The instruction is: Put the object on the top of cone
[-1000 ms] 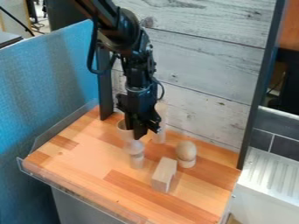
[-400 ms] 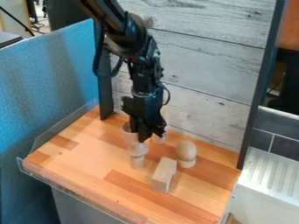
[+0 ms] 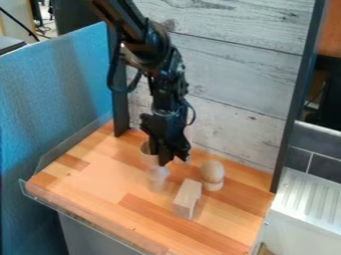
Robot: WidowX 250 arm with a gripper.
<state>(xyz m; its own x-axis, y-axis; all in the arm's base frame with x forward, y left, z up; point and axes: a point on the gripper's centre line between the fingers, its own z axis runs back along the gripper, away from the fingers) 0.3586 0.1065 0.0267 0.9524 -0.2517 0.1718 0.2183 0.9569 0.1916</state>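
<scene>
Hiding part of a pale wooden cup: one black gripper; whether wide, narrow or loaded, cannot tell. Pale upright piece, apparently the task's object, directly below gripper on wooden table; outline blurred, cone beneath not distinguishable. To its right, one angular wooden block, one round-topped wooden piece. Arm base cut off above.

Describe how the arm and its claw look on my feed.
The arm is black with a dull sheen, built of chunky, angular joint housings along narrower links. A black cable loops out beside the upper joints, another beside the lower section. The claw is black too, with a blocky body.
</scene>
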